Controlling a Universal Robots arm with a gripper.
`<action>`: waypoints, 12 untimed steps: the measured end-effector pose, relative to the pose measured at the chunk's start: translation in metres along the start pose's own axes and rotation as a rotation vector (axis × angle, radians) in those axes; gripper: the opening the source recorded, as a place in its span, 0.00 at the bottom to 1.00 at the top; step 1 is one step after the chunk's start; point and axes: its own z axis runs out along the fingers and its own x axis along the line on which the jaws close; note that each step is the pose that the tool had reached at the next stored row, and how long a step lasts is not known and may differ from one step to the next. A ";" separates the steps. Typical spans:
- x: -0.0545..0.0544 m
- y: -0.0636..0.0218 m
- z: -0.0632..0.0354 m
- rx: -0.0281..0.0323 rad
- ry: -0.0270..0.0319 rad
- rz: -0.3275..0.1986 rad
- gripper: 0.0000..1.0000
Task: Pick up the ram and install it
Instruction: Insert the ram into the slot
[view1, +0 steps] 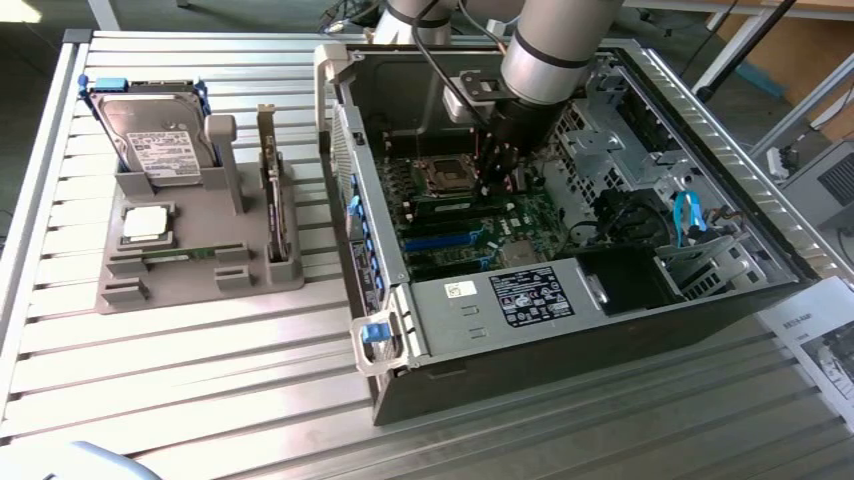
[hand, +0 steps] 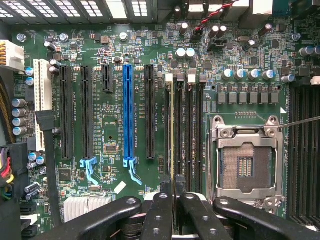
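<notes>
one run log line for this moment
end effector: shut on thin green ram stick | place: inside open computer case, at black memory slots beside empty silver processor socket

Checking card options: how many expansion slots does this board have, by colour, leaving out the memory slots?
White slot: 1
Blue slot: 1
Black slots: 4, one of them short
Total: 6

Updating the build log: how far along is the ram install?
Done: the ram is picked up and inside the open case. In hand: the claw grips it edge-on over the memory slots beside the processor socket. Left: seating it; whether it is pressed home cannot be told.
</notes>
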 end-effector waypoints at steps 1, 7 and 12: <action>0.000 0.0000 0.0002 0.0000 0.0000 0.000 0.12; 0.000 0.0000 0.0005 0.0001 -0.0003 0.000 0.12; 0.000 0.0000 -0.0001 0.0002 -0.0007 0.000 0.12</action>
